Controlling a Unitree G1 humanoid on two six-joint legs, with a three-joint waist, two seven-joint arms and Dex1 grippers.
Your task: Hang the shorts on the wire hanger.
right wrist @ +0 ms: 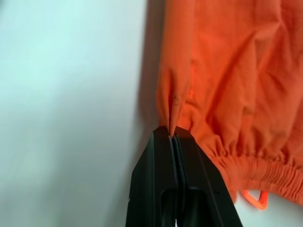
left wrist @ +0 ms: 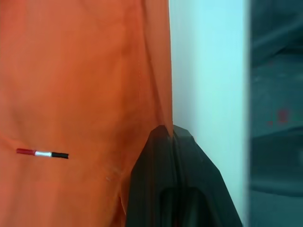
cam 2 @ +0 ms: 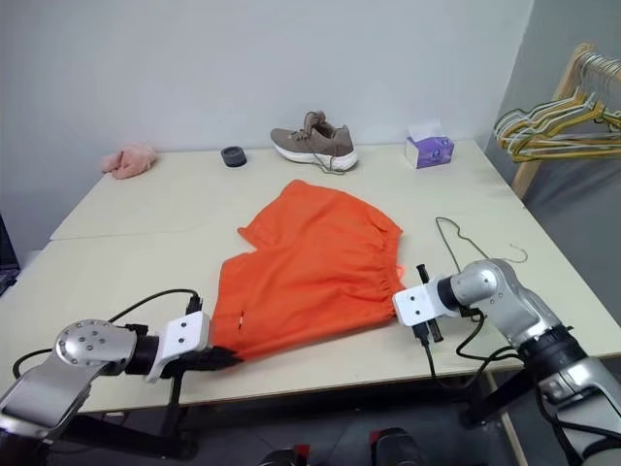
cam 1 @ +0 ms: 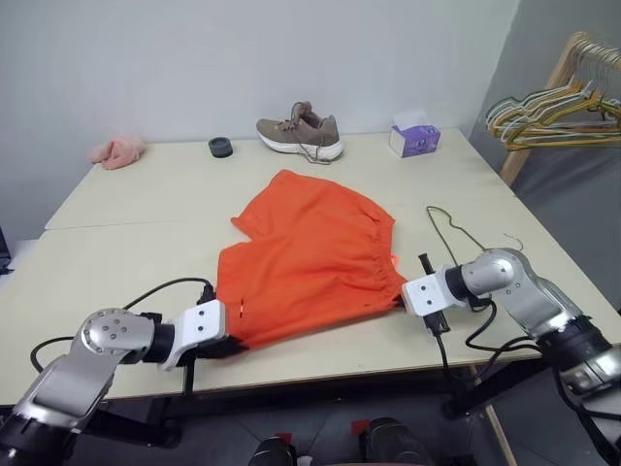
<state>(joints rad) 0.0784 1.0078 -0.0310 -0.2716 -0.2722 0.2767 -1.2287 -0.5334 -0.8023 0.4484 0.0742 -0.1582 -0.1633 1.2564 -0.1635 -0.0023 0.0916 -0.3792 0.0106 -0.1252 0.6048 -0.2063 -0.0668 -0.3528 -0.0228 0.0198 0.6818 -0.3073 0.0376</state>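
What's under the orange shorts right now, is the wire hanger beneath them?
The thin wire hanger lies bare beside the bright orange fabric shorts, toward the right gripper. The pale wooden table shows around them; anything beneath is hidden.

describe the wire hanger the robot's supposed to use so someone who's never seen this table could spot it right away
Start at the pale wooden table and find the big orange shorts in its middle. On the tabletop just beyond their gathered waistband, toward the robot's right, lies the wire hanger: one thin wire outline with a curved hook. It lies alone, flat on the table, unlike the bunch of coloured hangers on the wooden rack past the table's right edge.
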